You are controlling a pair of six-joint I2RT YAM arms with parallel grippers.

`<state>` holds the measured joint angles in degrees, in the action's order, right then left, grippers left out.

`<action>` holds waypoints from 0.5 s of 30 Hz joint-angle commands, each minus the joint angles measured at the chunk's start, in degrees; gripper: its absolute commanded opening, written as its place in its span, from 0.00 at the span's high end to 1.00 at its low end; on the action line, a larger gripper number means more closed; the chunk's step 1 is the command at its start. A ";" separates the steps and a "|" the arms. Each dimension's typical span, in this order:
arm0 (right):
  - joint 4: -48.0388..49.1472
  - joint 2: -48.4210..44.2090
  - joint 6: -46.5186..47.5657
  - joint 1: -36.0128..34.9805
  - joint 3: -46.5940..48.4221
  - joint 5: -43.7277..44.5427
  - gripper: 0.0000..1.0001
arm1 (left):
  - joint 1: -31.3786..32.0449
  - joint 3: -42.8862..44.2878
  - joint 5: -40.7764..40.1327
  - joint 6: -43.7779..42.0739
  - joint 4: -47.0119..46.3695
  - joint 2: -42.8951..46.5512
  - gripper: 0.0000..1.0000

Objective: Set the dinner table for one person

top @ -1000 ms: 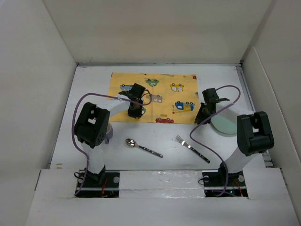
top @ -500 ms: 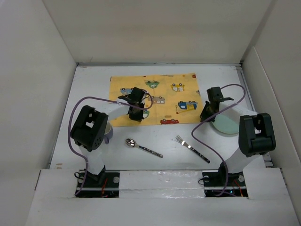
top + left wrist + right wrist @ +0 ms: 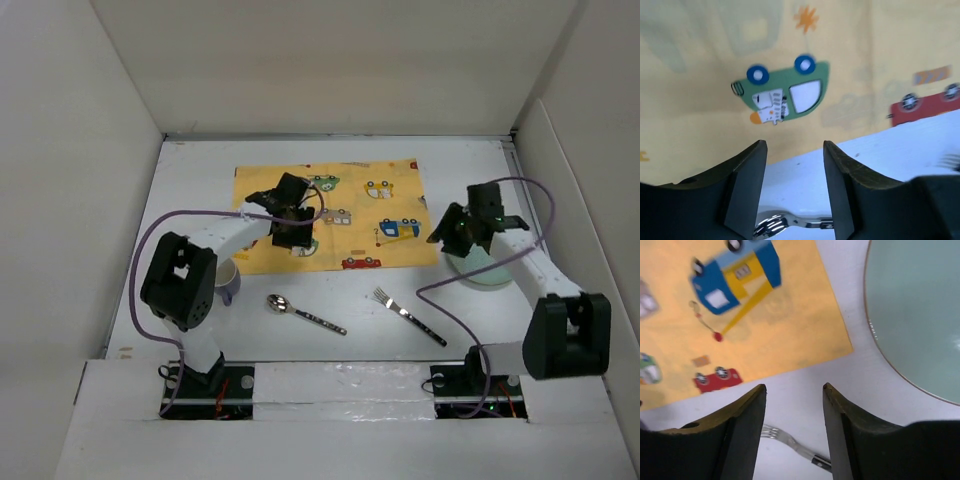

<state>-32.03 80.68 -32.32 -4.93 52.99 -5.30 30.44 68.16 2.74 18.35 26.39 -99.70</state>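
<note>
From the top view, the white tabletop [image 3: 190, 190] fills the floor of the walled enclosure, running from the arm bases at the near edge to the far wall. A yellow car-print mat [image 3: 360, 205] lies on its far middle part. The left tool [image 3: 293, 232] hangs over the mat's near edge towards its left end. The right tool [image 3: 452, 232] hangs just right of the mat's near right corner, beside a pale green plate [image 3: 490, 268] on the right of the tabletop. A mug [image 3: 227, 280] stands near the left arm. A spoon [image 3: 305, 313] and a fork [image 3: 408, 314] lie apart on the near middle, both pointing towards the mat.

In the left wrist view, the left tool [image 3: 795, 150] has its jaws apart with nothing between them. Beyond them is bare tabletop, then the mat [image 3: 850, 60] with a green car print [image 3: 782, 92]. The spoon's bowl [image 3: 771, 226] shows low between the fingers.

In the right wrist view, the right tool [image 3: 794, 390] is likewise spread and empty. The mat's corner [image 3: 765, 330] lies to the left and the plate [image 3: 920, 315] to the right, separated by a strip of tabletop [image 3: 850, 375]. The fork's tines [image 3: 785, 436] are near the bottom.
</note>
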 commanded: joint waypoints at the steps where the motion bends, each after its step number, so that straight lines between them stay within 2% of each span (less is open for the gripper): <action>1: 3.97 -9.91 -6.25 8.05 -1.21 -0.33 0.48 | 0.24 7.77 0.32 0.29 0.59 6.71 0.54; 2: 5.30 -13.94 -8.01 10.53 -3.05 0.20 0.60 | 0.24 8.30 1.12 0.20 0.16 7.67 0.56; 3: 6.10 -15.37 -11.42 13.16 -6.72 0.20 1.00 | 0.24 9.00 1.91 0.20 -0.81 8.11 0.60; 5: 8.38 -17.66 -13.55 20.61 -10.26 -0.50 1.00 | 0.24 8.57 6.20 0.37 -2.48 10.04 0.89; 6: 8.82 -19.06 -15.48 22.92 -11.76 -0.85 1.00 | 0.24 7.26 7.79 0.55 -4.66 10.75 1.00; 8: 9.09 -19.51 -16.90 27.84 -15.37 -0.94 1.00 | 0.24 5.24 11.66 1.33 -6.96 12.94 1.00; 9: 8.92 -19.43 -18.56 28.83 -16.42 0.71 0.97 | 0.24 3.84 12.63 1.69 -8.36 13.47 1.00; 11: 8.65 -19.25 -18.84 31.20 -18.88 0.82 0.75 | 0.24 2.95 15.18 1.95 -8.99 14.27 1.00; 12: 8.39 -19.34 -19.10 32.86 -19.59 2.04 0.51 | 0.24 2.33 15.97 1.78 -8.82 14.27 1.00; 13: 8.74 -19.16 -19.27 33.57 -20.90 2.74 0.43 | 0.24 1.81 16.93 1.69 -8.90 14.27 0.86; 15: 9.00 -18.55 -19.37 36.46 -21.87 0.92 0.35 | 0.24 -0.03 17.56 1.43 -9.95 14.80 0.71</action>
<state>-25.02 62.41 -49.52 28.67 31.55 -4.43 30.44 70.76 16.19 19.64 18.06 -86.39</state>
